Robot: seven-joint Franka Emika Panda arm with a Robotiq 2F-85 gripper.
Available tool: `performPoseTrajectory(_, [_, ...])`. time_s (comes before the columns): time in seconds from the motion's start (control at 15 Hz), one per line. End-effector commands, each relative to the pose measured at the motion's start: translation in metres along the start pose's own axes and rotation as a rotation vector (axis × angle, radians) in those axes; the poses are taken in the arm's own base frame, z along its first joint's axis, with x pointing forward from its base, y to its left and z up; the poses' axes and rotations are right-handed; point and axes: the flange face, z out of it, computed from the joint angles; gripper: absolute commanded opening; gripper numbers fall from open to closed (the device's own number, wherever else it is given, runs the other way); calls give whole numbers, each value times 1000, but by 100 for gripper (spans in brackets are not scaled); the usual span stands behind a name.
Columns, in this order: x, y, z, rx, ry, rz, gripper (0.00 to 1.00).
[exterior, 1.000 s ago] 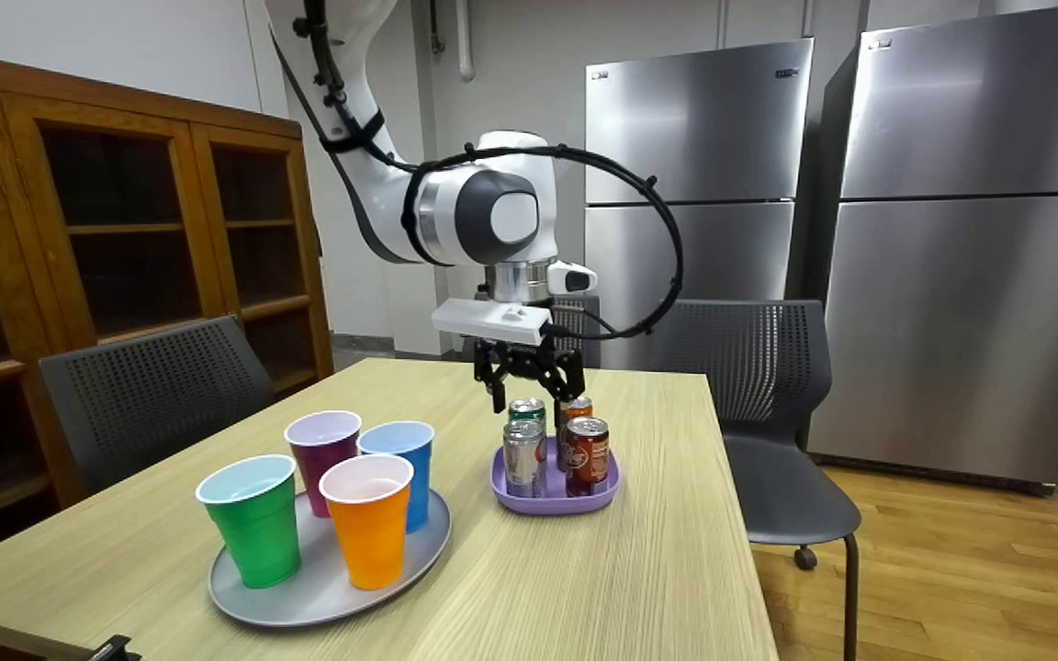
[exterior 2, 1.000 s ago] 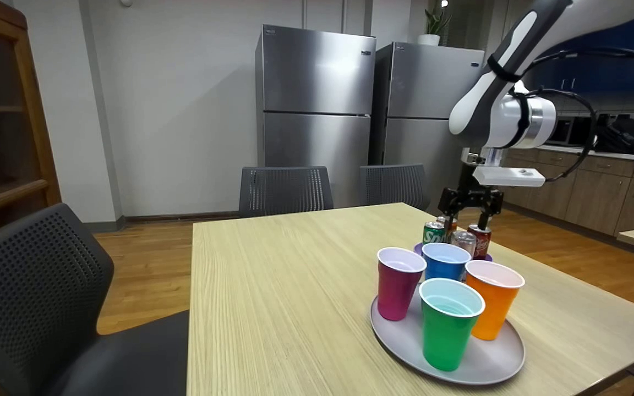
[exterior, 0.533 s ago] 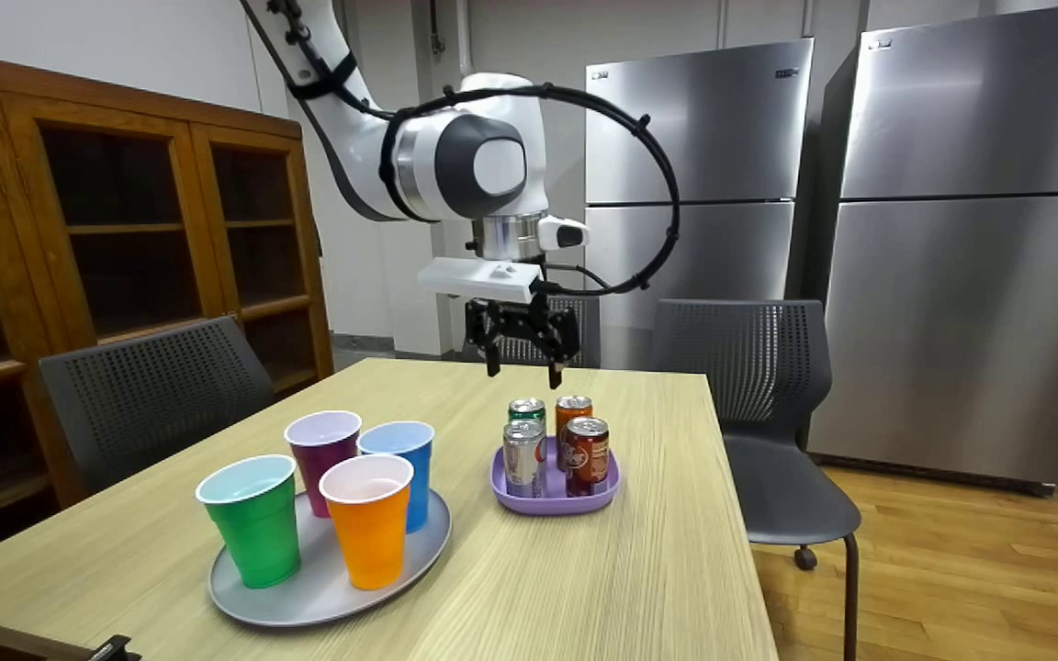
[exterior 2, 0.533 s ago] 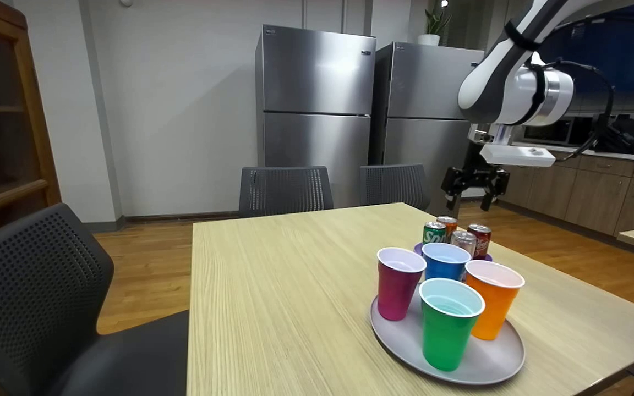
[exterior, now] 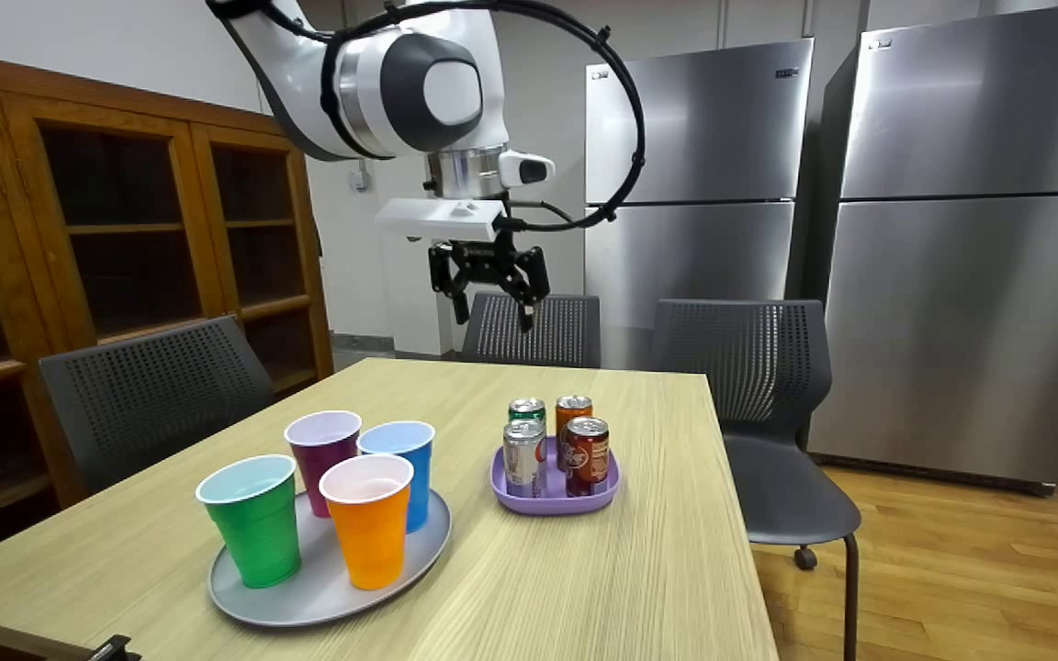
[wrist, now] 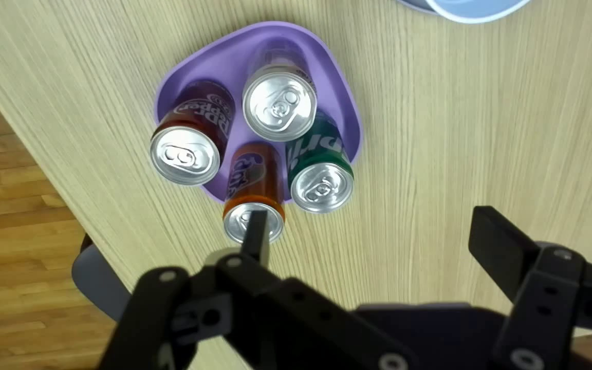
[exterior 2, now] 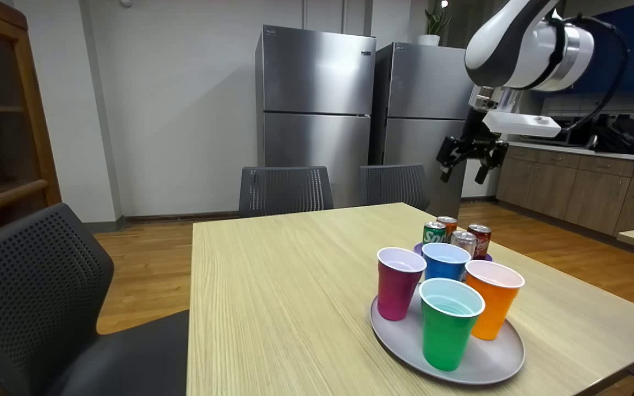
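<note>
- Your gripper [exterior 2: 463, 177] hangs higher than the cans [exterior 2: 481, 241], jaws spread.
- You have four cups [exterior 2: 450, 338] upright on a grey plate [exterior 2: 398, 345].
- Beyond your table [exterior 2: 273, 286] stand two refrigerators [exterior 2: 317, 82].

My claw [exterior: 494, 317] looks matt; the cans [wrist: 279, 105] are glossy metal, the tray [wrist: 219, 61] and cups [exterior: 368, 528] smooth plastic, the plate [exterior: 320, 569] matt, the desk [exterior: 584, 588] grained wood, the fridges [exterior: 970, 349] satiny metal.

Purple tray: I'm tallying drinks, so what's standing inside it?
A silver can, a Dr Pepper can, a green can and an orange can. The purple tray directly beneath them is covered.
</note>
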Motion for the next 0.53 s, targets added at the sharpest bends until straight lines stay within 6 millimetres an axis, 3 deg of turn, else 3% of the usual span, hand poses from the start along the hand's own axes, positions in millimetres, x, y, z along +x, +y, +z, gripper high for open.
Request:
performPoseTrajectory(0.0, [-13, -23, -43, -9, 40, -42, 100])
performPoseTrajectory(0.07, [-14, -30, -53, -11, 49, -59, 100])
performPoseTrajectory(0.13, [-2, -18, -29, -5, 40, -46, 100])
performPoseTrajectory(0.27, [-5, -27, -44, -3, 57, -64, 100])
performPoseTrajectory(0.47, [-9, -28, -47, -2, 57, -66, 100])
